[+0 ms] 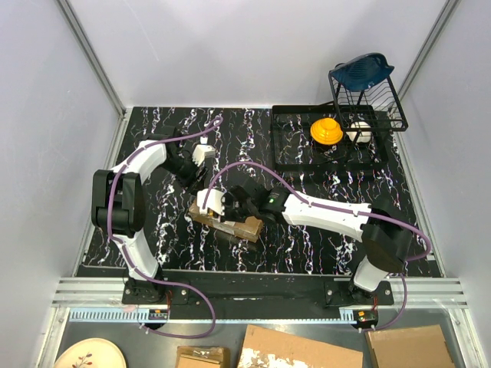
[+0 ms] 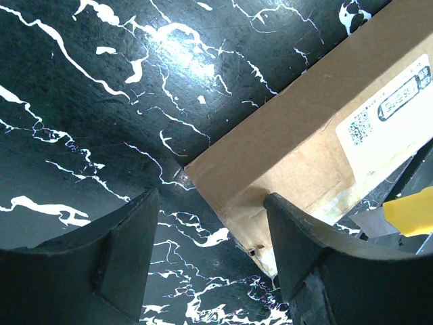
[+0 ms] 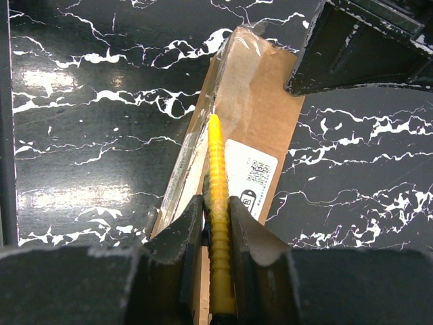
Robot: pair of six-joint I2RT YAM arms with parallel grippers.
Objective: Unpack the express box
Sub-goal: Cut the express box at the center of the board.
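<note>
The express box (image 1: 247, 228) is a brown carton with clear tape and a white label (image 3: 254, 172), lying flat mid-table. My right gripper (image 3: 216, 200) is shut on a yellow utility knife (image 3: 216, 156). The knife points along the box's taped top, its tip near the long edge. My right gripper (image 1: 224, 213) hovers over the box. My left gripper (image 2: 211, 196) is open at the box's far left end. A corner of the box (image 2: 304, 135) reaches between its fingers, and nothing is clamped. One left finger (image 3: 352, 47) shows beside that end in the right wrist view.
A black wire dish rack (image 1: 285, 146) stands at the back right with a yellow item (image 1: 326, 130), a white item (image 1: 359, 132) and a blue piece (image 1: 362, 70) on top. Torn cardboard pieces (image 1: 299, 349) and a plate (image 1: 88, 354) lie below the table's near edge.
</note>
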